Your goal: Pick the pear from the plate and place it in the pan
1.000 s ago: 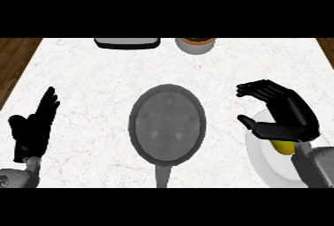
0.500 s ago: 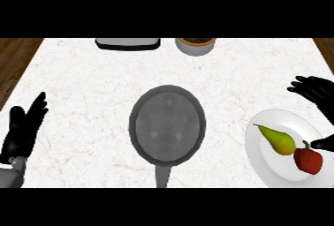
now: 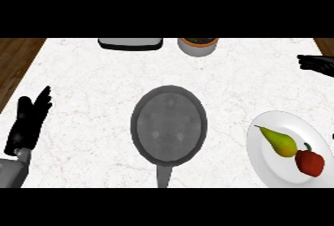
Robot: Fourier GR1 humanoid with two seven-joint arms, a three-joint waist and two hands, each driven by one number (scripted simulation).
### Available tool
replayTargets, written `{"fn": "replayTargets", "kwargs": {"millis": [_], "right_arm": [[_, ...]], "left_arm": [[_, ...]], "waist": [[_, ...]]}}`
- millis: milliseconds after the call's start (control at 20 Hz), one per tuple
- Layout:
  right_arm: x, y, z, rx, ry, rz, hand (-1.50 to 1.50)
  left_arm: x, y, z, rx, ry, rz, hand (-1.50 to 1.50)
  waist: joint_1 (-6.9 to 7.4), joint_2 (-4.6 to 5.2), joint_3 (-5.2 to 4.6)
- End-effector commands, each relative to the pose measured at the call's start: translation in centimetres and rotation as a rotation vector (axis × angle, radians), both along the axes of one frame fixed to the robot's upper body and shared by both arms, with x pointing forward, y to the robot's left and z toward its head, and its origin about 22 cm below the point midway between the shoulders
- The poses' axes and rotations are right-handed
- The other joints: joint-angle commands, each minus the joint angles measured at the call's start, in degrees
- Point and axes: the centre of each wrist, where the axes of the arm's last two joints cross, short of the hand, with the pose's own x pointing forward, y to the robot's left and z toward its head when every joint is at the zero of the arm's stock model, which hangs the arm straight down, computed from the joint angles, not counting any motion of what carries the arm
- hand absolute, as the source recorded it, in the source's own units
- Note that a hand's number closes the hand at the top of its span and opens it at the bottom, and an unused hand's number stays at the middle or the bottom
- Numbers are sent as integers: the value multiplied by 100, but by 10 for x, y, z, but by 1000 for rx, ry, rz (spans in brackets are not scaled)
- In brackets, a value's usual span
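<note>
On the plate (image 3: 274, 172) your pear (image 3: 279, 142) lies beside a red fruit (image 3: 310, 162); the pan (image 3: 169, 123) holds nothing; left robot hand (image 3: 29, 121) is flat-fingered, right robot hand (image 3: 317, 64) can't be judged.

Bare counter (image 3: 98, 88) lies open between the pan (image 3: 169, 123) and the plate (image 3: 271, 161), where a red pepper (image 3: 310, 162) sits just beside the pear (image 3: 279, 142)

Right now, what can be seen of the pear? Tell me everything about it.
The pear is yellow-green, smooth-skinned, with a narrow neck ending in a dark stem that points up-left toward the pan. It lies on its side on the white plate at the counter's right, its broad end beside a red pepper; whether they touch cannot be told. No hand is on it: the right hand shows at the right edge, well above the plate.
</note>
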Motion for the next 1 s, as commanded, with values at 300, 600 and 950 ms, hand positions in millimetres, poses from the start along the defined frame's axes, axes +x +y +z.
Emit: {"fn": "replayTargets", "kwargs": {"millis": [300,600,950], "right_arm": [[12,49,-5,-491,-28,253,-150],[9,58,-44,-622,-7,325,-150],[4,53,-71,-674,-21,327,-150]], "left_arm": [[-4,0,-15,-12,18,-3,0],[-2,12,-10,-7,3,10,0],[-11,19,-10,3,14,29,0]], "waist": [[-36,-19,-7],[-137,-47,-10],[-180,-62,-11]]}}
